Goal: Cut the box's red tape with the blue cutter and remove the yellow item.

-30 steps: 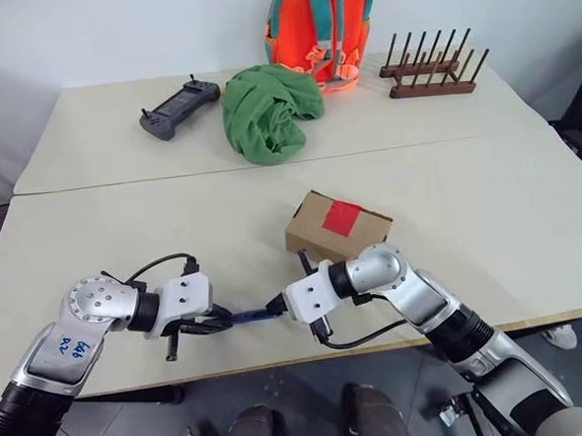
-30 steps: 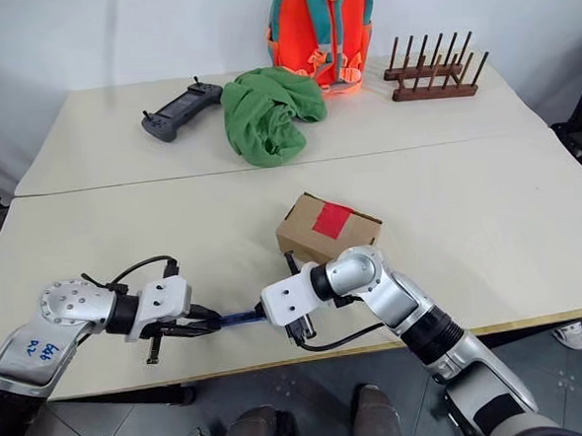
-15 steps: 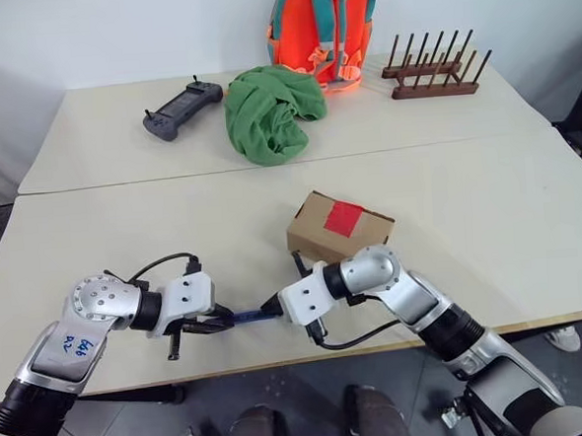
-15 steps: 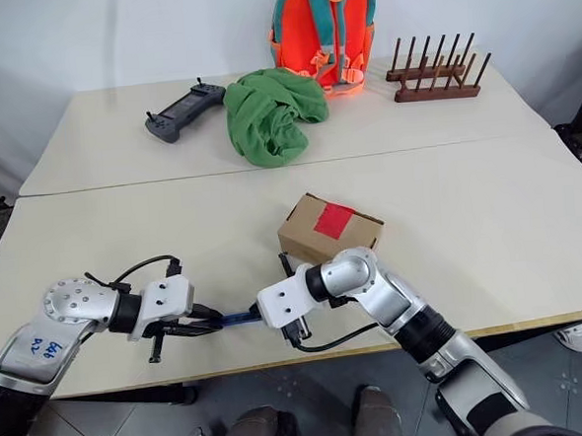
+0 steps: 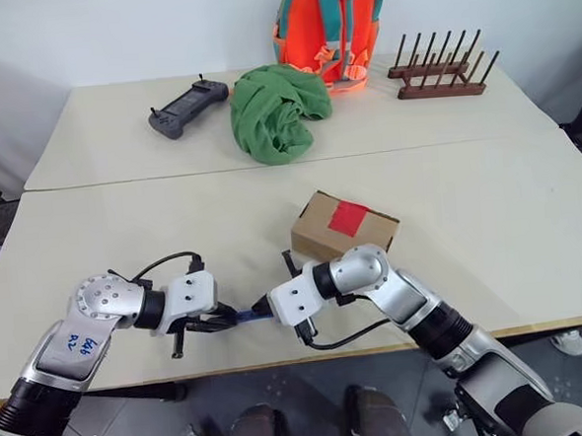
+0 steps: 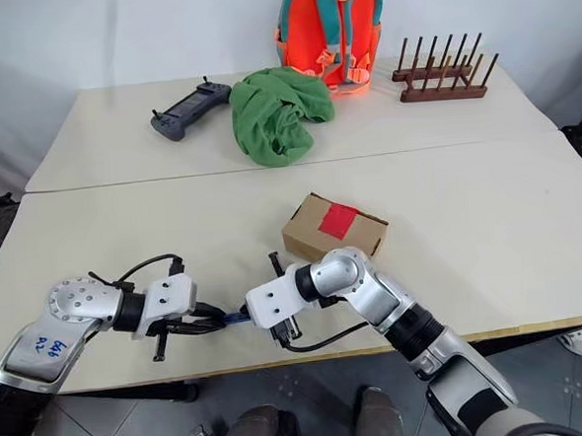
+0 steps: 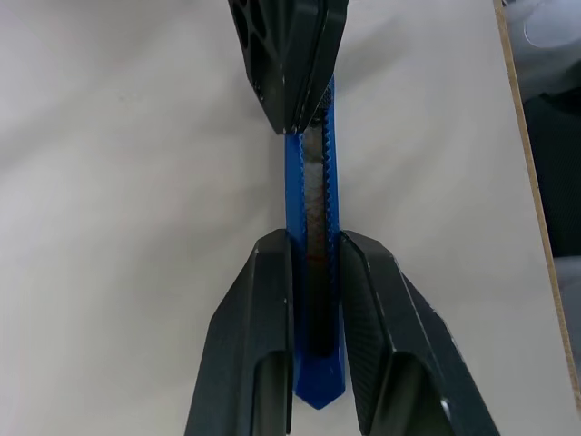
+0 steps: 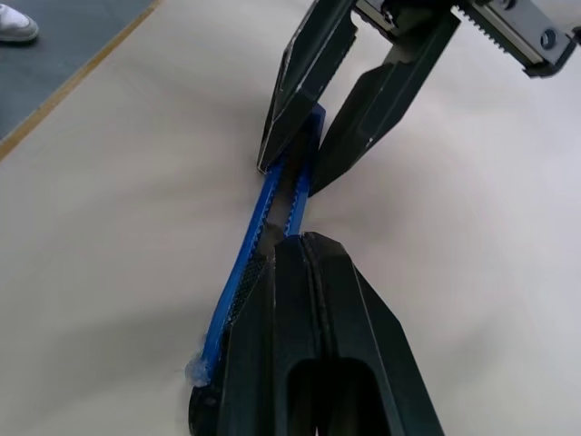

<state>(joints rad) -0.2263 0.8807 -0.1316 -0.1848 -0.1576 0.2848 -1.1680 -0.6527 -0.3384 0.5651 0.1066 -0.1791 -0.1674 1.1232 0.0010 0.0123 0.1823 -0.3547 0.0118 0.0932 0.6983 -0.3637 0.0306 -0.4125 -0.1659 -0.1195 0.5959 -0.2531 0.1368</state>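
The blue cutter (image 7: 313, 191) lies level just above the table near its front edge, with my left gripper (image 5: 233, 318) shut on its rear half. My right gripper (image 5: 262, 307) is shut, and its joined fingertips (image 8: 304, 250) rest against the cutter's (image 8: 272, 204) middle, close to the left fingers (image 8: 290, 82). The box (image 5: 343, 230) sits closed on the table just behind my right wrist. The red tape (image 5: 349, 217) shows on its top. The yellow item is hidden.
At the back of the table are a green cloth (image 5: 277, 110), a dark handheld controller (image 5: 187, 106), an orange backpack (image 5: 331, 28) and a wooden peg rack (image 5: 443, 75). The table's front edge (image 5: 280, 357) runs close below both grippers.
The view has shifted a little. My left gripper stays at the cutter as before, but the right one has moved along it toward the left.
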